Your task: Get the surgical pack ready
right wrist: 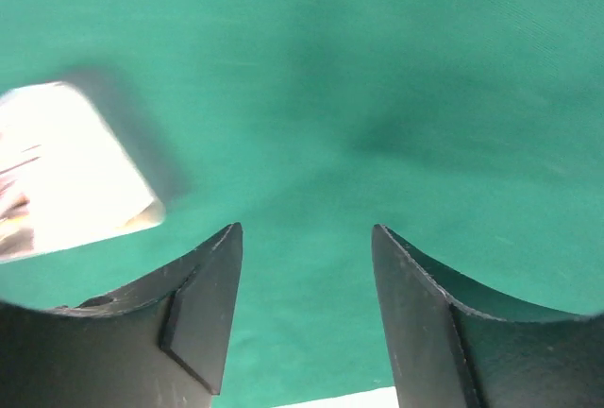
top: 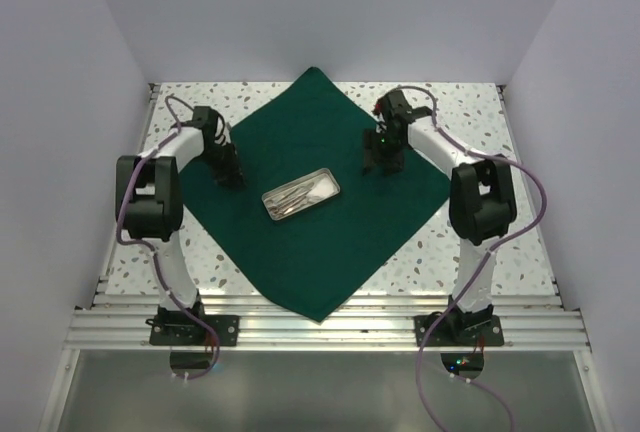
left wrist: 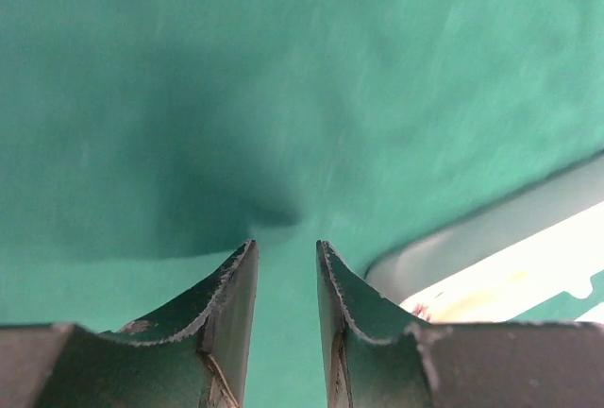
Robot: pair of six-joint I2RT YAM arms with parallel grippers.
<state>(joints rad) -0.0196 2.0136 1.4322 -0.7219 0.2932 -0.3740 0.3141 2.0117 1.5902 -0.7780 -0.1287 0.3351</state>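
A big dark green drape (top: 300, 242) lies flat on the table like a diamond. A small steel tray (top: 301, 193) sits at its middle, with steel instruments in it; no gauze can be made out. My left gripper (top: 232, 178) hangs low over the drape left of the tray, jaws a little apart and empty (left wrist: 286, 249); the tray's rim shows at the right of the left wrist view (left wrist: 491, 247). My right gripper (top: 383, 164) is open and empty over the drape right of the tray (right wrist: 307, 230); the tray shows blurred at the left (right wrist: 66, 167).
The speckled tabletop (top: 480, 242) shows around the drape's corners. White walls enclose the table on three sides. An aluminium rail (top: 320, 322) runs along the near edge by the arm bases.
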